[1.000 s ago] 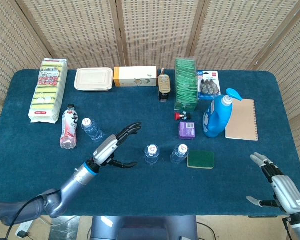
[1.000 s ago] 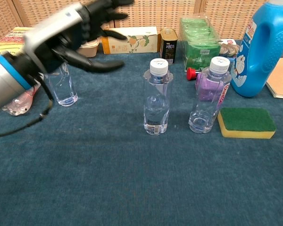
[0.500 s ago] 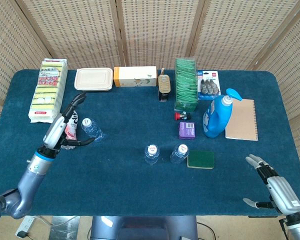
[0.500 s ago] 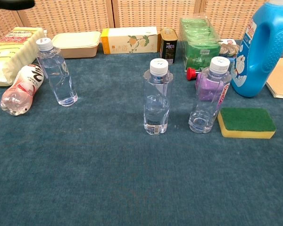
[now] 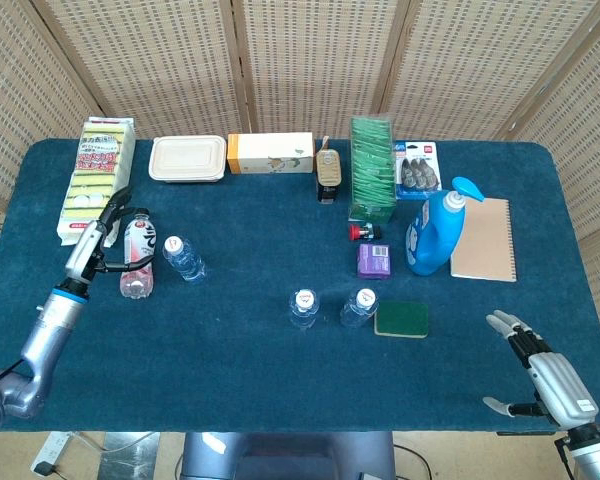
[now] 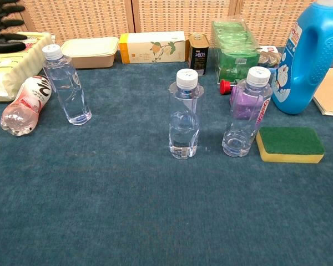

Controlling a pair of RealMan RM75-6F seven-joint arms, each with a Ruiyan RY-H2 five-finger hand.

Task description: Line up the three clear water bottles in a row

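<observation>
Where the blue cloth meets the near edge, the right hand hovers at the right corner with its fingers spread, holding nothing. A step farther in stand two of the three clear water bottles, the middle bottle and the right bottle, close side by side and upright, white caps on; the red lettering on the right one is too small to read. One green and yellow sponge lies just right of them. The third bottle stands upright well apart to the left, near one pink drink bottle lying on its side. The left hand hovers just left of that pink bottle, fingers apart and empty. Farther back, one blue detergent jug stands beside a tan notebook. One small tin reads "80".
</observation>
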